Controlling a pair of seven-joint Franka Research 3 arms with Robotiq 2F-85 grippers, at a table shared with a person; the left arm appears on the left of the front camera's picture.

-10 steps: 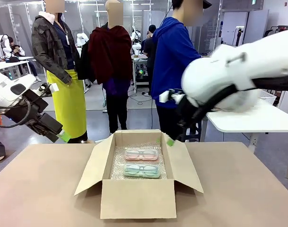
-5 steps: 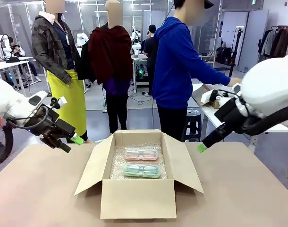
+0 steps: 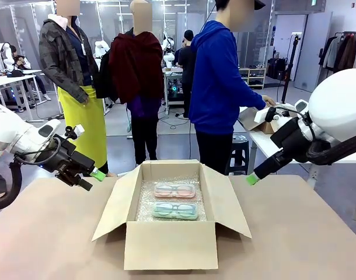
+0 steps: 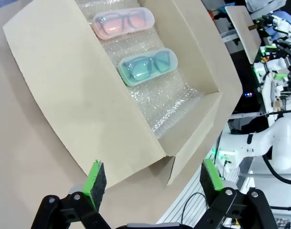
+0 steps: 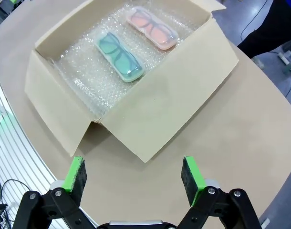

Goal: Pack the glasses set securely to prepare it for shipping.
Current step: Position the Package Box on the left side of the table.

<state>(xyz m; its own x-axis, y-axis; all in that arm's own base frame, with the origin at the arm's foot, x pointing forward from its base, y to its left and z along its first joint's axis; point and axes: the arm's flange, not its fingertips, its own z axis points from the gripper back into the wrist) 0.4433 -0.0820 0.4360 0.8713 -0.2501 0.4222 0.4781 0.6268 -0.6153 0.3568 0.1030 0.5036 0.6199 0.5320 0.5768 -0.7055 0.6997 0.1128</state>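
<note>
One table (image 3: 44, 233): brown, under the box (image 3: 169, 245), bare on every side of the box.
Person (image 3: 216, 87): in a blue hoodie beyond the box's far wall, turned side-on to the box, one arm stretched away from the box.
Box: cardboard, open on top, four flaps (image 3: 114, 204) splayed outward; not yet closed.
Bubble wrap (image 3: 144, 201): spread over the box's floor as bedding.
Left gripper (image 3: 90, 179): hovering outside the box's left flap, green pads held wide apart, empty.
Right gripper (image 3: 252, 178): hovering outside the box's right flap, pads likewise spread, gripping nothing.
Pink case (image 3: 174, 190): inside the box, flat on the wrap, nearer the far wall.
Mint green case (image 3: 175, 210): inside the box, just beside the pink one and parallel, nearer the near wall.
Slack around the cases: probably enough to slide and knock together in transit if sealed with no padding on top.
Flap edges: judged easy to crease, or to drag the light box sideways, if pushed off-centre; likely to spring back open unless held down from both sides of the box.
Box's near inner corner: hidden behind the front wall in the front view.
Right gripper's second finger: hard to make out from the front, plain from the wrist.
Case lids: too small to tell whether latched.
</note>
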